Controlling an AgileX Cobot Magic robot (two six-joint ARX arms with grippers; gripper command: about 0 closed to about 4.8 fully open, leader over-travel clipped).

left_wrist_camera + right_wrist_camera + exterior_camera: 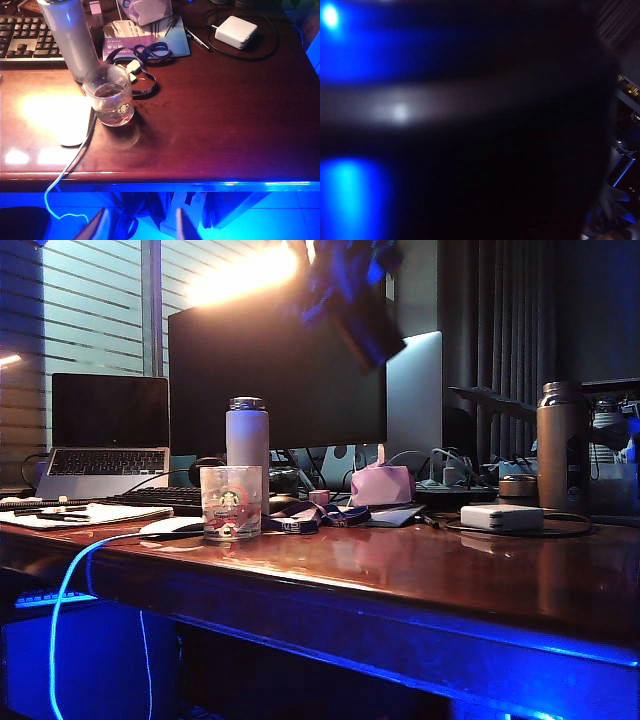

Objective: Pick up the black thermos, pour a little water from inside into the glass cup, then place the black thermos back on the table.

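The black thermos (362,325) hangs tilted and blurred high above the table (430,570), up and to the right of the glass cup (230,502). Its dark wall (470,150) fills the right wrist view, hiding the jaws there. My right gripper (345,272) shows as a blue blur at the thermos's upper end, closed around it. The glass cup (109,95), clear with a round logo, stands near the table's front left with a little water in it. My left gripper (143,227) is open and empty, out in front of the table's front edge (200,186).
A white bottle (247,435) stands just behind the cup. Beside the cup lie a white mouse (170,527) with its cable and a lanyard (145,52). A white power adapter (500,517) and a bronze bottle (560,445) are on the right. Behind are a monitor (270,370), laptop (108,435) and keyboard (25,42).
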